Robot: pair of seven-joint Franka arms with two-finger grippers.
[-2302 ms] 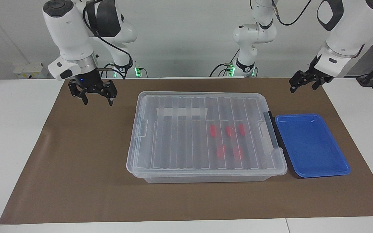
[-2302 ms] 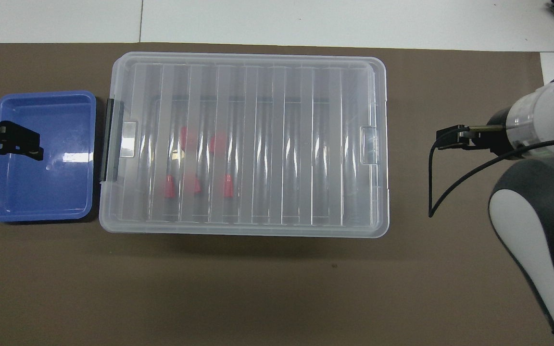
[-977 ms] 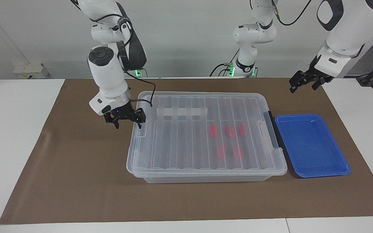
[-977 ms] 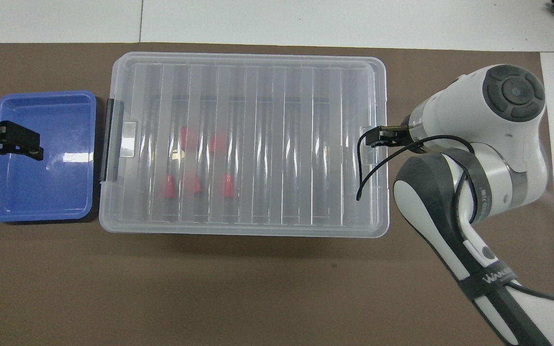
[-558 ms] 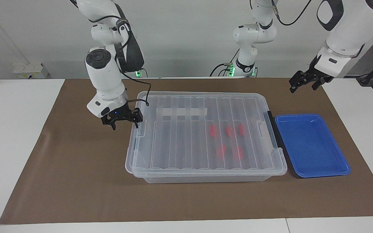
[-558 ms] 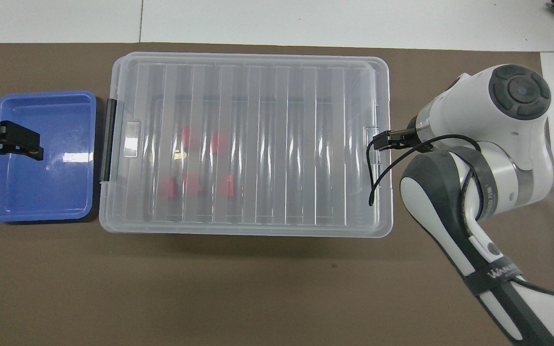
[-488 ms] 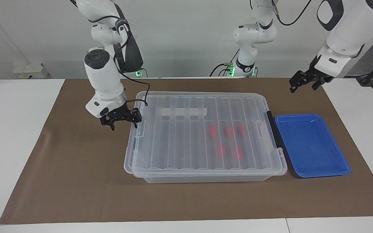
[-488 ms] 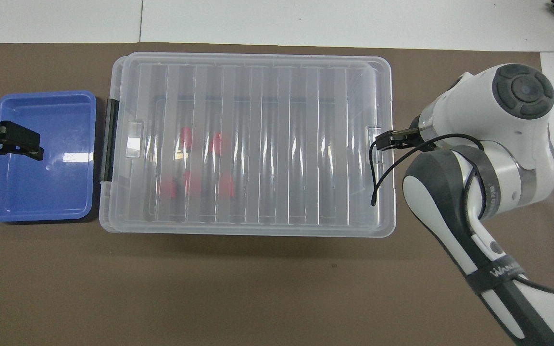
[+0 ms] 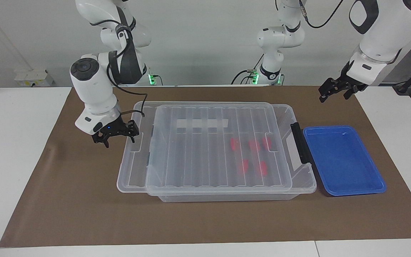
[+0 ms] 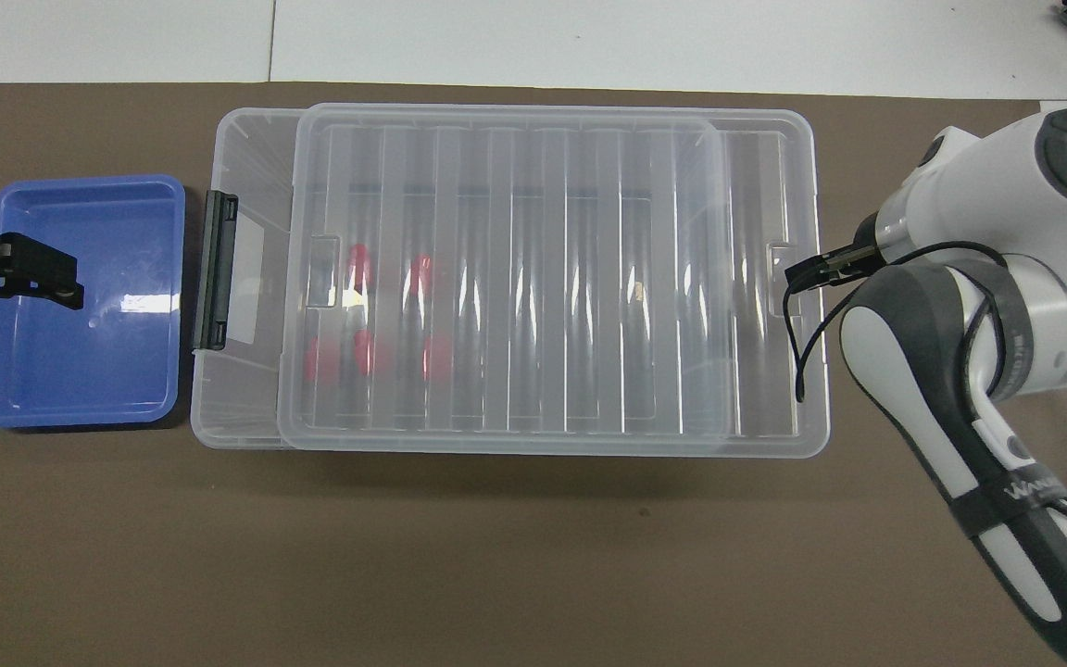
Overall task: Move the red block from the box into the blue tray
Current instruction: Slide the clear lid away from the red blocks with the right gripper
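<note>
The clear box point(image 9: 303, 184) stands mid-table on the brown mat. Its ribbed lid point(image 9: 198, 157) lies shifted toward the right arm's end and overhangs the box there. Several red blocks point(image 9: 234, 144) lie inside under the lid, toward the tray's end; they also show in the overhead view point(image 10: 359, 267). The blue tray point(image 9: 344, 160) sits empty beside the box's dark grey handle point(image 9: 299, 142). My right gripper point(image 9: 119, 140) is open, with one finger hooked at the lid's end tab. My left gripper point(image 9: 335, 95) is open and waits in the air, over the tray point(image 10: 80, 371) in the overhead view.
A white tape strip point(image 9: 202, 123) shows through the lid. The brown mat point(image 9: 84, 200) covers the table point(image 9: 13, 142), with bare mat on the side of the box away from the robots. The right arm's cable point(image 10: 807, 343) hangs over the lid's overhanging end.
My right gripper came down to the lid's end and has dragged the lid toward the right arm's end, baring a strip of the box by the handle. The left arm has not moved.
</note>
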